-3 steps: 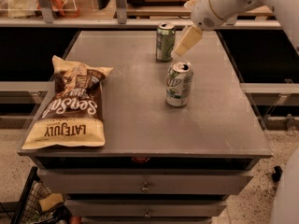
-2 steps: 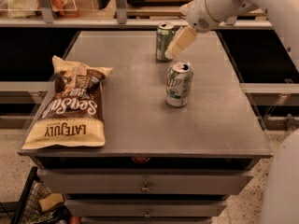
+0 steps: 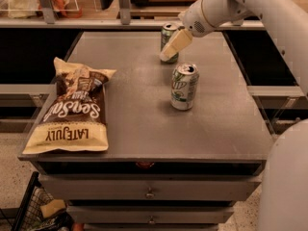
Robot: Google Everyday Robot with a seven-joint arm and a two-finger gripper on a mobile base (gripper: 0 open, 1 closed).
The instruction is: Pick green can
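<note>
Grey table top (image 3: 134, 109) holds the green can (image 3: 167, 34) at its far edge. The gripper (image 3: 171, 49) is right at the can, but it does not grip yet. It looks like the grabbing step; next comes a firm squeeze, then a lift.

My gripper (image 3: 172, 47) hangs over the far side of the table (image 3: 144, 124), in front of the green can (image 3: 167, 34). It covers the can's lower right side, so I cannot tell whether the two touch. My arm (image 3: 250, 6) runs out past the top and right edges, and the wire basket (image 3: 25, 210) at lower left is cut off by the bottom edge.
</note>
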